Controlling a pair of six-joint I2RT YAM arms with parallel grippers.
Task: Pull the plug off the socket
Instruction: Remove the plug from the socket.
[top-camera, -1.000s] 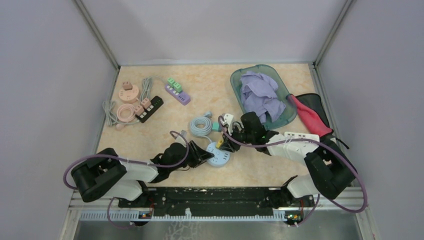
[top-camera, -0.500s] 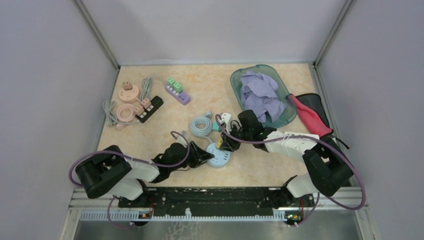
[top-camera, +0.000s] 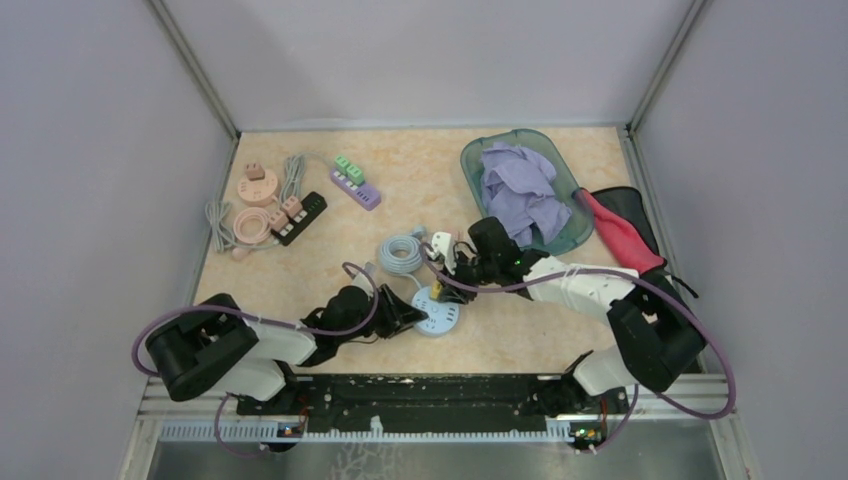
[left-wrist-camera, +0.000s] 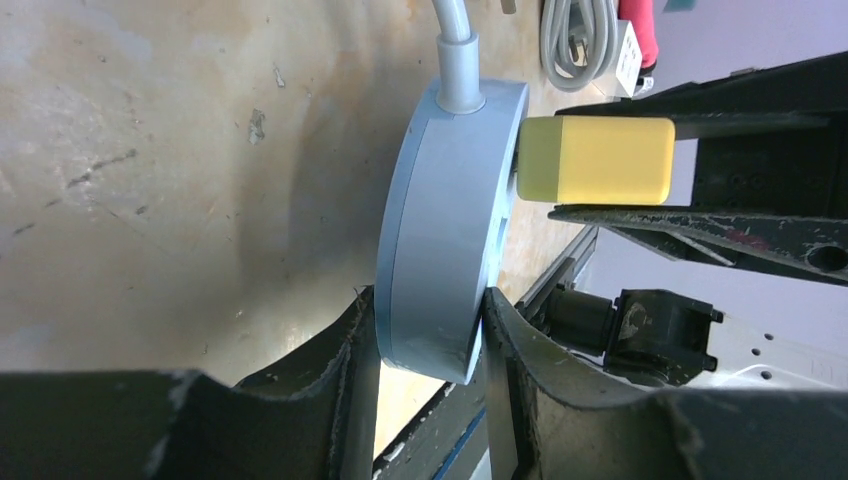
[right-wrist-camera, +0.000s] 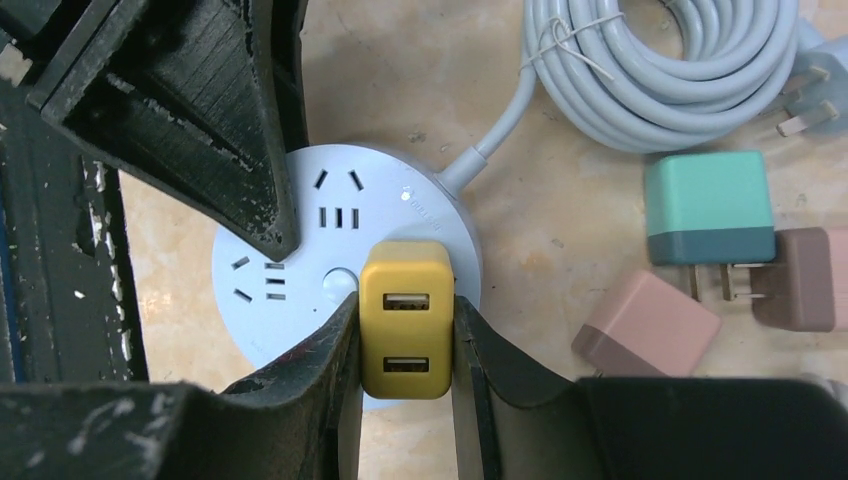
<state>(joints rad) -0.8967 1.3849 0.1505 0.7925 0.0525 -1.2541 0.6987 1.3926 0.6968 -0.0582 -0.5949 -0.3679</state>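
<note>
A round light-blue socket (top-camera: 437, 318) is held tilted off the table, and its grey cable leaves one side. My left gripper (top-camera: 410, 318) is shut on the socket's rim (left-wrist-camera: 450, 230), one finger on each flat face. A yellow two-port USB plug (right-wrist-camera: 405, 320) stands at the socket's top face (right-wrist-camera: 300, 250). My right gripper (right-wrist-camera: 405, 345) is shut on the plug's two sides. In the left wrist view the plug (left-wrist-camera: 597, 160) sits right at the socket face with a thin gap showing. The right gripper (top-camera: 447, 283) comes in from the right.
A coiled grey cable (right-wrist-camera: 680, 60) lies just behind the socket. A teal adapter (right-wrist-camera: 708, 205) and two pink adapters (right-wrist-camera: 645, 325) lie to its right. A teal tray (top-camera: 478, 152) holds purple cloth at back right. Power strips (top-camera: 300, 213) and round pink sockets sit at back left.
My right wrist has shifted slightly left and toward the back while gripping the plug. The socket and my left gripper have barely moved.
</note>
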